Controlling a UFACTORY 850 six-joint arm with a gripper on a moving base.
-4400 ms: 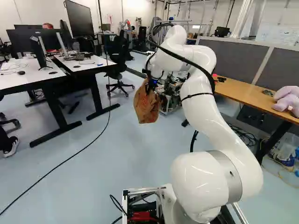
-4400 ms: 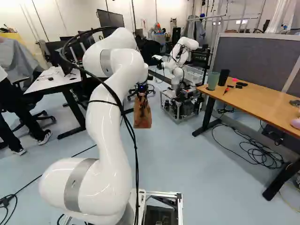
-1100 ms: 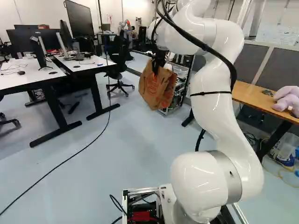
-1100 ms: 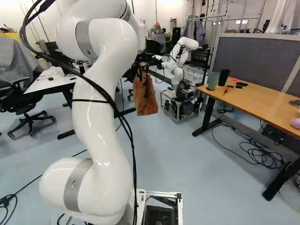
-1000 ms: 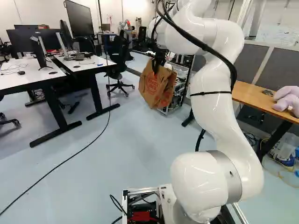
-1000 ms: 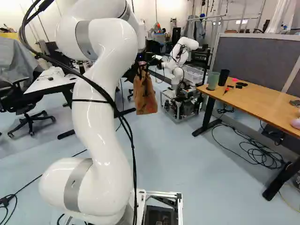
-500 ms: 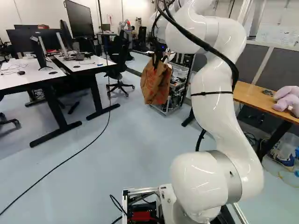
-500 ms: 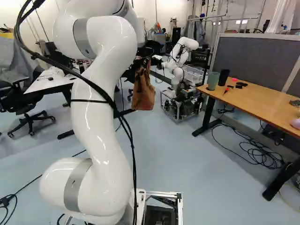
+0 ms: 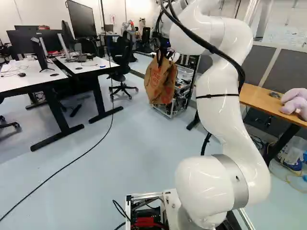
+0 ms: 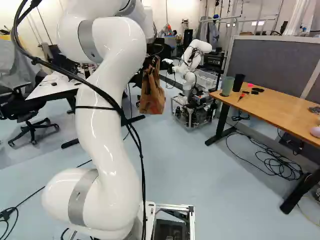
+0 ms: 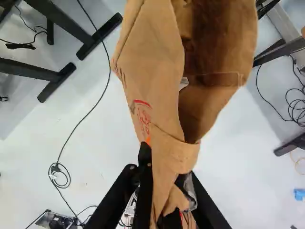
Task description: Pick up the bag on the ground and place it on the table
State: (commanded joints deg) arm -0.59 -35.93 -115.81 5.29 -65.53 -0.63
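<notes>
Clamping the paper bag [image 9: 160,81] between both fingers [image 11: 145,191], holding it above the floor [image 9: 134,153]; apparently completing pickup, leaving carrying and placing, probably onto the wooden tabletop [image 10: 285,117].

1. Can see two white desks [image 9: 15,84] at the left of the left base view, a dark mouse [image 9: 21,74] on the nearer.
2. Note a black office chair [image 9: 122,53] just beside them, with a large dark screen [image 9: 80,19] beyond.
3. Can make out another robot [image 10: 202,46], white, near the middle of the right base view.
4. Find a green cup [image 10: 226,86] beside a black cup [image 10: 238,82], a grey partition [image 10: 275,60] behind.
5. Spot a pink plush toy [image 9: 293,103] at the left base view's right edge.
6. See coiled black cables [image 10: 272,162] on the floor.
</notes>
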